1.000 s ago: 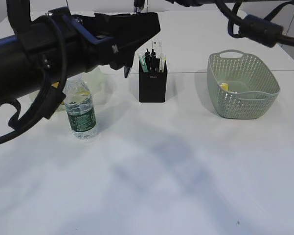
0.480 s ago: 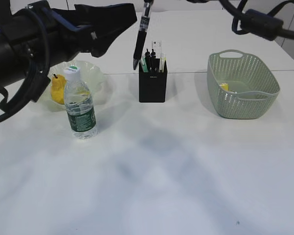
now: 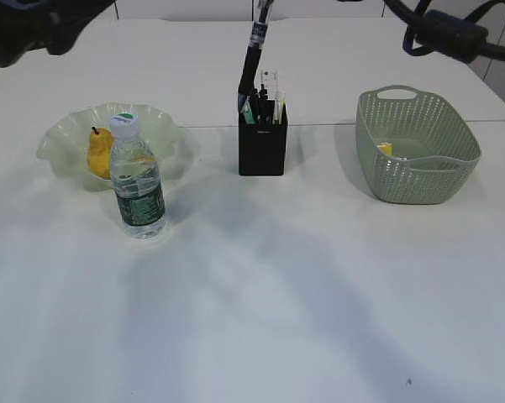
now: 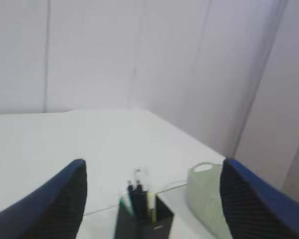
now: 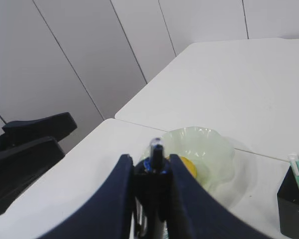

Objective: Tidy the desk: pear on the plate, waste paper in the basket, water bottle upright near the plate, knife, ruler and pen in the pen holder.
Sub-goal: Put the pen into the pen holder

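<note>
My right gripper [image 5: 151, 162] is shut on a black pen [image 3: 253, 57], which hangs tilted with its tip at the left rim of the black pen holder [image 3: 261, 144]. Several dark, green and clear items stand in the holder; I cannot tell knife from ruler. A yellow pear [image 3: 99, 152] lies on the pale green plate [image 3: 164, 134]. The water bottle [image 3: 138, 180] stands upright just in front of the plate. Yellowish paper [image 3: 385, 149] lies in the green basket [image 3: 420, 172]. My left gripper [image 4: 152, 167] is open and empty, high above the table, looking toward the holder.
The left arm [image 3: 34, 21] shows only at the top left corner of the exterior view, and as a dark shape [image 5: 27, 144] in the right wrist view. The right arm's cabling [image 3: 441, 34] crosses the top right.
The left arm has drawn back up and to the left, uncovering plate, pear and bottle. The pen has swung right and slightly up until its tip is at the holder's rim.
</note>
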`<action>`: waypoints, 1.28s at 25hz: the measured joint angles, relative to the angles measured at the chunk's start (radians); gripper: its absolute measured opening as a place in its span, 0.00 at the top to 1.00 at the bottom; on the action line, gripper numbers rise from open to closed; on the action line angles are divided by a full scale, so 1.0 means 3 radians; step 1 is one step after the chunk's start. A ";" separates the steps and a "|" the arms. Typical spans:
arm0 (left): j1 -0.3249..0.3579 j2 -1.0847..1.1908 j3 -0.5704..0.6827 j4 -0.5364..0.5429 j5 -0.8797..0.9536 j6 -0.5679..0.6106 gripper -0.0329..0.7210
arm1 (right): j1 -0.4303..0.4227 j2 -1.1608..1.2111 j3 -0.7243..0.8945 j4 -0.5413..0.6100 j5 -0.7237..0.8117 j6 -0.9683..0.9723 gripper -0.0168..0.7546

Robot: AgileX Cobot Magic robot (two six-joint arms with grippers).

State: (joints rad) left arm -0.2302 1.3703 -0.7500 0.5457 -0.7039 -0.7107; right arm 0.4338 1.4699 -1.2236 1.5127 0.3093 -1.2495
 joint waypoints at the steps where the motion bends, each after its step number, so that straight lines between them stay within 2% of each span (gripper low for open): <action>1: 0.0072 -0.0040 0.0000 0.0039 0.0101 0.0000 0.17 | 0.0000 0.0000 0.0000 0.0000 0.0000 0.0000 0.82; 3: 0.0211 -0.0107 0.0000 0.0092 0.0391 0.0000 0.17 | 0.0000 0.0000 0.0000 0.0000 0.0000 0.0000 0.82; 6: 0.0303 -0.0215 0.0000 0.0102 0.0928 0.0000 0.17 | 0.0000 0.0000 0.0000 0.0000 0.0000 -0.0007 0.82; 11: 0.0307 -0.0397 0.0000 0.0093 0.1917 0.0000 0.17 | 0.0000 0.0000 0.0000 0.0000 0.0000 -0.0007 0.82; 18: 0.0312 -0.0557 0.0000 0.0002 0.2450 0.0000 0.17 | 0.0000 0.0000 0.0000 0.0000 -0.0005 -0.0007 0.82; 25: 0.0312 -0.0578 0.0000 -0.0148 0.3443 0.0015 0.17 | 0.0000 0.0000 0.0000 0.0000 -0.0008 -0.0014 0.82; 28: 0.0316 -0.0578 0.0000 -0.0296 0.3805 0.0251 0.17 | 0.0000 0.0000 0.0000 0.0003 -0.0079 -0.0026 0.82; 32: 0.0320 -0.0578 0.0000 -0.0818 0.4085 0.0845 0.17 | 0.0000 0.0000 0.0000 0.0003 -0.0200 -0.0184 0.82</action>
State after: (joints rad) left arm -0.1342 1.1970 -0.7500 0.3002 0.5217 -0.4573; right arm 0.4338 1.4699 -1.2236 1.5136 0.2495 -1.3047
